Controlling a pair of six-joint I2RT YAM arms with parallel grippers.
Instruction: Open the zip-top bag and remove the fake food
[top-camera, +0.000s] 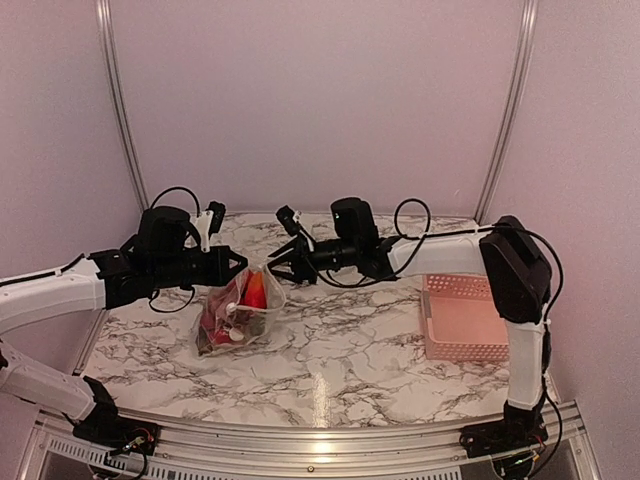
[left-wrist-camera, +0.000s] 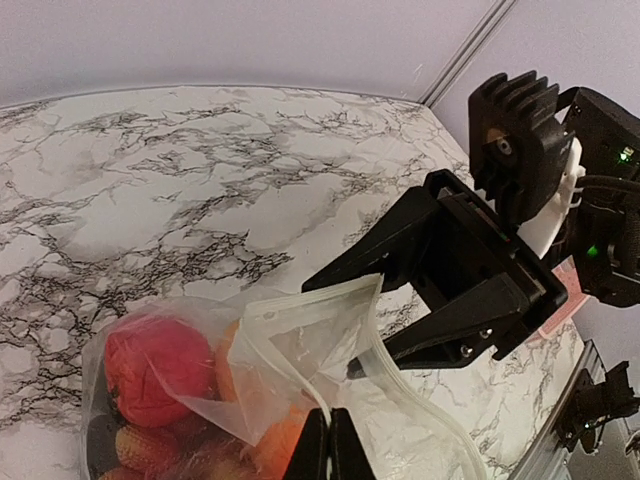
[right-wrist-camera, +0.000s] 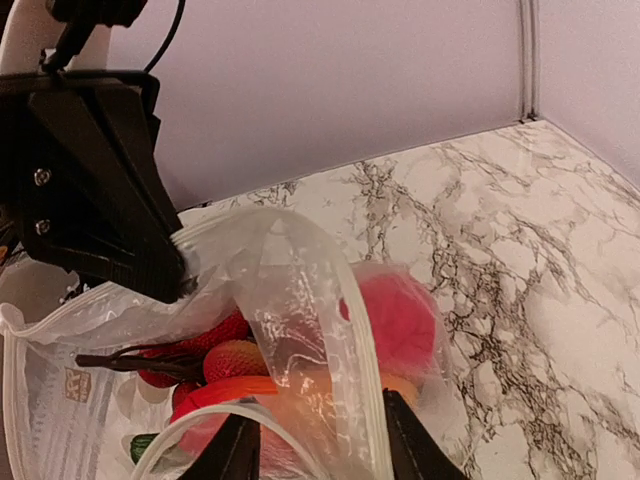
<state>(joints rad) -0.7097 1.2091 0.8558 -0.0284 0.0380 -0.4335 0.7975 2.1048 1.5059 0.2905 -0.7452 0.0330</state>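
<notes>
pinching the bag (left-wrist-camera: 300, 345) rim, my left pincer (left-wrist-camera: 328, 418) is clamped; my right pincer (right-wrist-camera: 318, 412) gapes astride that rim. food (left-wrist-camera: 155, 365) blurs behind plastic, partly cut off.

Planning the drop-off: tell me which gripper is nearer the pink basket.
Right. The right gripper, jaws open at the mouth of the zip-top bag, is on the side toward the pink basket; the left gripper pinches the bag's opposite edge, farther away.

Glossy and crinkled is the clear plastic zip-top bag (top-camera: 268, 295), smooth the red and orange plastic toy food (left-wrist-camera: 158, 365) inside, polished the marble-patterned tabletop (top-camera: 350, 370), matt the pink slotted plastic basket (top-camera: 465, 350).
</notes>
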